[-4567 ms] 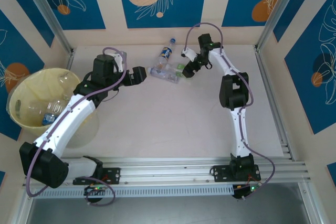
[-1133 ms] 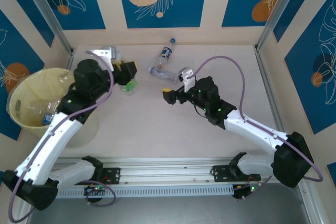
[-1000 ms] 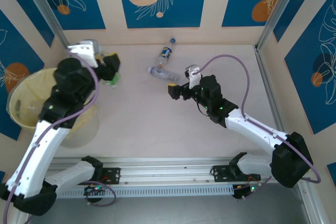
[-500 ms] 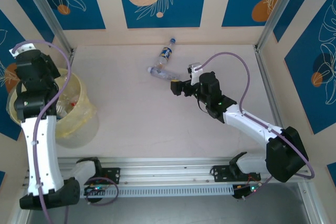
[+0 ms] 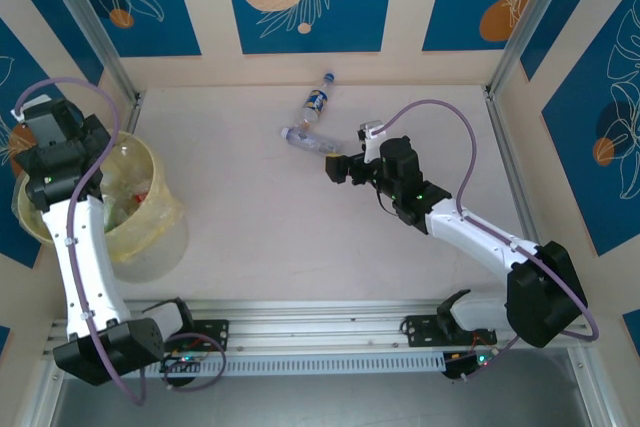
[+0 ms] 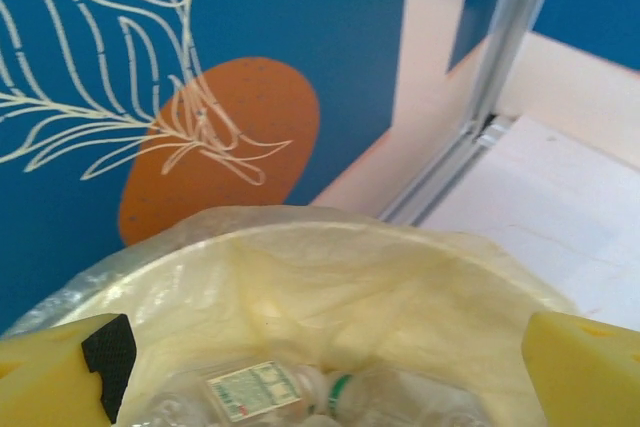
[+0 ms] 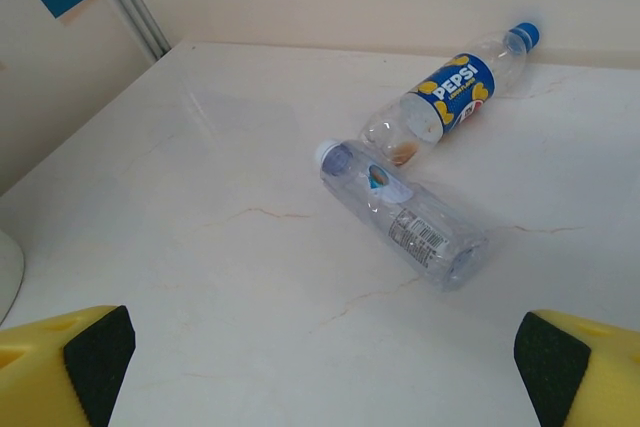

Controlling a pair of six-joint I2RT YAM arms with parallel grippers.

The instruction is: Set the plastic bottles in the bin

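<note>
My left gripper (image 6: 320, 379) hangs open over the bin (image 5: 152, 222), a pale-yellow translucent bucket at the table's left edge, with nothing between its yellow fingers (image 6: 58, 372). Below it, inside the bin (image 6: 330, 277), lie plastic bottles; one has a white-green label (image 6: 252, 388) and a green neck ring. Two more plastic bottles lie on the table: a clear one (image 5: 305, 137) (image 7: 410, 217) and, behind it, a blue-labelled Pepsi one (image 5: 318, 99) (image 7: 455, 97). My right gripper (image 5: 338, 165) (image 7: 325, 387) stands open just short of the clear bottle, touching nothing.
Metal frame posts (image 5: 100, 32) stand at the back corners in front of blue patterned walls. A rail (image 5: 330, 322) runs along the near edge by both arm bases. Bare pale tabletop (image 5: 290, 237) lies between bin and right arm.
My left arm swung left from the table to above the bin and its jaws opened; the green-capped bottle it carried has left them. My right gripper rose higher above the table.
</note>
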